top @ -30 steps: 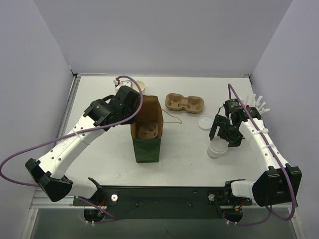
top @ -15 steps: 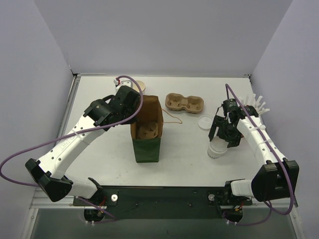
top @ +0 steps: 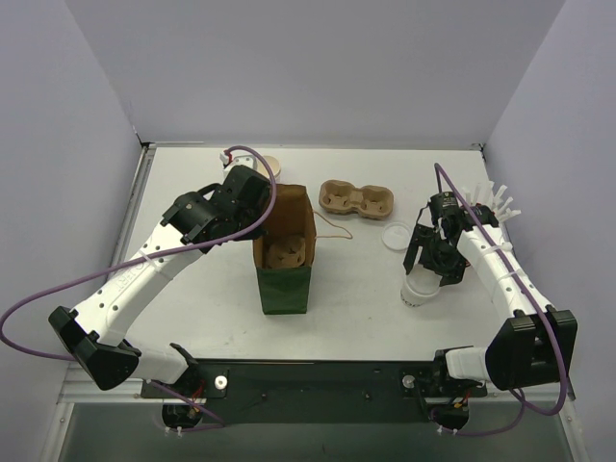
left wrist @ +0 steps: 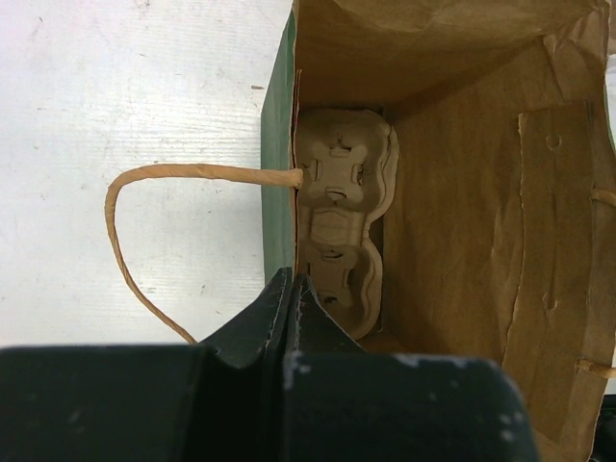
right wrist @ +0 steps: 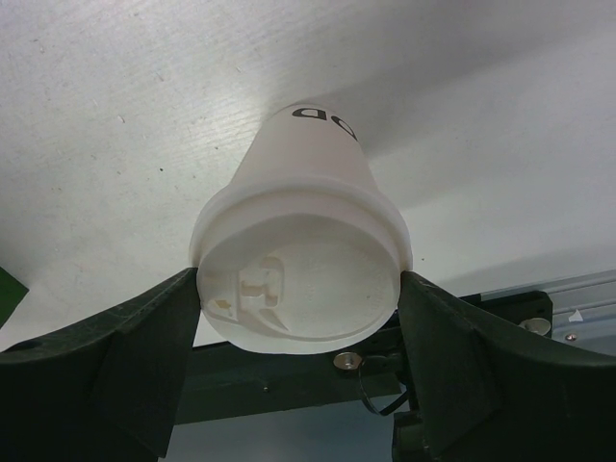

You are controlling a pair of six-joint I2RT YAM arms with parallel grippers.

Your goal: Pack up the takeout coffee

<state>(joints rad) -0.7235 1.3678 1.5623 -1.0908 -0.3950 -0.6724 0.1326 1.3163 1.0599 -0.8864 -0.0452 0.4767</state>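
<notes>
**Lidded cup between open fingers near the worktop's right edge, bag held open at centre**

The worktop [top: 356,308] is matt white and faintly grained, closed in at the back, left and right by plain pale lilac-grey walls [top: 318,67]. A black rail [top: 318,375] runs along its near edge.

The takeout coffee [top: 418,288] stands upright near the right edge, towards the near side. The right gripper [top: 430,268] is spread wide, with a finger at each side of the cup's white lid.

The paper bag [top: 284,284], green outside and brown inside, stands open just left of centre with a cardboard carrier [left wrist: 337,212] inside it. The left gripper [left wrist: 294,289] is pinched tight on the bag's left rim.

A second carrier [top: 358,199] lies behind centre, and a loose white lid [top: 396,234] sits to its right. White straws [top: 496,200] stand at the right edge, and another cup [top: 270,165] shows near the back edge, partly hidden.
</notes>
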